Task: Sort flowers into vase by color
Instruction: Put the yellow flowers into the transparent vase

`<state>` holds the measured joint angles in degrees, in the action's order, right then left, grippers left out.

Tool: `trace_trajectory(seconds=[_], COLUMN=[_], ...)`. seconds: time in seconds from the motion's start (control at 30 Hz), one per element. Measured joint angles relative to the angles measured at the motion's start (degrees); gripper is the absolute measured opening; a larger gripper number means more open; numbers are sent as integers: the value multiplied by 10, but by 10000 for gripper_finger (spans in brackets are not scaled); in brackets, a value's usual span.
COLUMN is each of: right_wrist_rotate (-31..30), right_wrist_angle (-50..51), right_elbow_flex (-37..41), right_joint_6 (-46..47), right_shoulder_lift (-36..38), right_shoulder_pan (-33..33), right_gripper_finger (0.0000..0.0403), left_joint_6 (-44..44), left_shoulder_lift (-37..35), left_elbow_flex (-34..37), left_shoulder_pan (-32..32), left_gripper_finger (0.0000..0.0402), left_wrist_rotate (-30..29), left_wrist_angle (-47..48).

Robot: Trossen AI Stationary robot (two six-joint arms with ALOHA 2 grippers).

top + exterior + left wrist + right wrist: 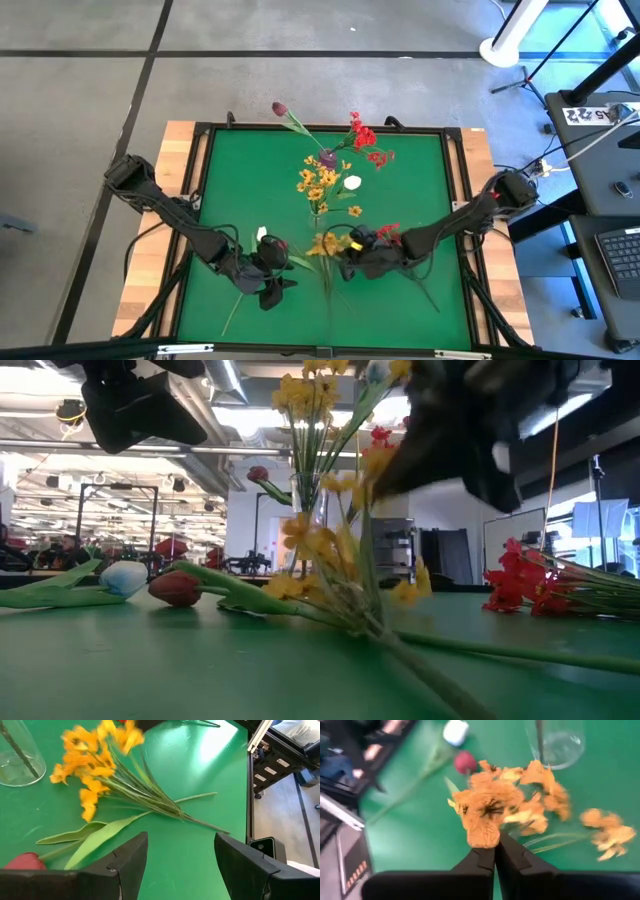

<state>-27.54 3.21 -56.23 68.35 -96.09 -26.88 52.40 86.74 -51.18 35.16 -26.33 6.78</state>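
Note:
A clear glass vase [318, 207] stands mid-mat holding yellow [318, 180] and white stems, with red [362, 135] and maroon-budded [280, 108] stems in a purple vase behind it. A yellow flower bunch [330, 243] lies near it, its stems on the mat [165, 802]. My right gripper [347, 256] is shut at its blossoms. My left gripper [180, 845] hovers open, on the near-left side of the bunch, touching nothing. A red tulip bud [178, 588] and a white bud [125, 577] lie on the mat beside it. A red bunch [520, 585] lies to the right. My right gripper [495, 851] pinches a yellow blossom [482, 832] of the loose bunch between its two fingertips. It comes from the table's right, slanting down. In the low view some blossoms stand raised while the stem ends [420, 660] lie on the mat.
The mat sits inside a black frame [200, 180] on a wooden table. Loose green stems and leaves [100, 835] trail toward the near edge. Equipment and a keyboard stand off the table's right side. Bare mat lies to the far left and far right.

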Motion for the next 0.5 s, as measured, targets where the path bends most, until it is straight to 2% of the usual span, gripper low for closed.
trace_trajectory(seconds=[0.13,0.27,0.37,0.5], right_wrist_rotate=[-12,17,38,42], right_wrist_angle=[-1,5,18,46], right_elbow_flex=[0,0,0,0], right_joint_6=[-29,-56,-59,-84], right_shoulder_lift=[27,38,38,38], right_shoulder_pan=[-10,-13,-13,-13], right_gripper_finger=[7,12,35,89], left_joint_6=[0,1,1,1], left_shoulder_lift=[0,0,0,0], left_elbow_flex=[0,0,0,0], left_shoulder_pan=[0,0,0,0], left_gripper_finger=[221,221,221,221], left_wrist_rotate=[0,0,0,0], left_wrist_angle=[-3,-5,-5,-5])
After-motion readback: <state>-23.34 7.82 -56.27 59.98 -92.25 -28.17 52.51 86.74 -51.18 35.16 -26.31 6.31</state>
